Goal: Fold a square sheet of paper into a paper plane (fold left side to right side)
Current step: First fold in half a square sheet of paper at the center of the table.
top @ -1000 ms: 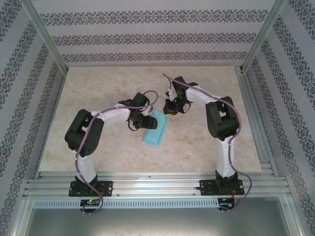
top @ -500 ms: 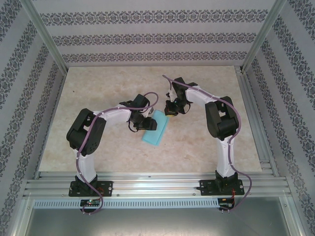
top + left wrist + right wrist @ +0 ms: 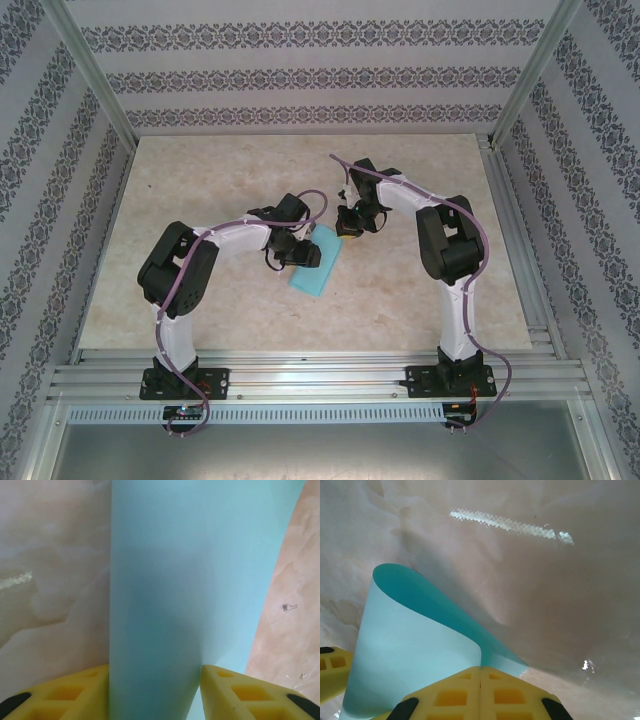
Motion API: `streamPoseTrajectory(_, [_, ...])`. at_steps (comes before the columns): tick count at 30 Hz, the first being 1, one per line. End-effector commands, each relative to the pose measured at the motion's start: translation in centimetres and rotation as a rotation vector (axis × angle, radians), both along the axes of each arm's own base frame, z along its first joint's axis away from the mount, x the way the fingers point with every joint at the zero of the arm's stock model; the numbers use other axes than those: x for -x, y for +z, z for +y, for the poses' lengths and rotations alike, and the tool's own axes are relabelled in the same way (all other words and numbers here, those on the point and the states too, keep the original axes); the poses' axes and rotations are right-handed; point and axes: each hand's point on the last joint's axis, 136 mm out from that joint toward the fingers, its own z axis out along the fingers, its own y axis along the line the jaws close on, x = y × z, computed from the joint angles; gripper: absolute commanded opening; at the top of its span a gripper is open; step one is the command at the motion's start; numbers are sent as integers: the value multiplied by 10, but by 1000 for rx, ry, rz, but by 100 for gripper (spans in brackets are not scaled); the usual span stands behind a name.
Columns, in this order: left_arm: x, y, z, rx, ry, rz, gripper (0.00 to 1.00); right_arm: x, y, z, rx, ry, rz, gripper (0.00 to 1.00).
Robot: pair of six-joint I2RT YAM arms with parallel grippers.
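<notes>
Marble tabletop (image 3: 200, 180): left hand (image 3: 155, 680) narrowed astride the paper (image 3: 165, 580), grip unclear; right hand (image 3: 480, 674) stays pinching it.

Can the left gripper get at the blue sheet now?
Probably yes: the left gripper straddles the square sheet of paper, a yellow finger either side, nothing between. The right gripper, shut at the curled far edge, looks clear of it.

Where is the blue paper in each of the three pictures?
Top external: the blue paper sits near the middle of the beige marbled table.
Left wrist: the blue paper runs up the middle, between the jaws of the left gripper.
Right wrist: the blue paper curls over at lower left, reaching the right gripper.
Shared landmark: the beige marbled table under the paper.
</notes>
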Motion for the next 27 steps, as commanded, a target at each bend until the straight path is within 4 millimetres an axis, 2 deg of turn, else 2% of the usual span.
streamPoseTrajectory(1, [18, -17, -14, -10, -50, 56, 47, -6, -2, -4, 22, 3, -13, 5])
streamPoseTrajectory(7, [23, -23, -16, -30, -67, 65, 47, -7, -5, -6, 33, 1, -9, 6])
streamPoseTrajectory(14, [24, -28, -15, -60, -74, 66, 47, -9, -4, -6, 31, -2, -14, 13])
streamPoseTrajectory(21, [25, -32, -14, -68, -68, 73, 46, -14, 15, -11, 34, -20, -63, 23])
streamPoseTrajectory(27, [25, -32, -15, -70, -67, 72, 46, -17, 33, -30, 55, -68, -117, 32])
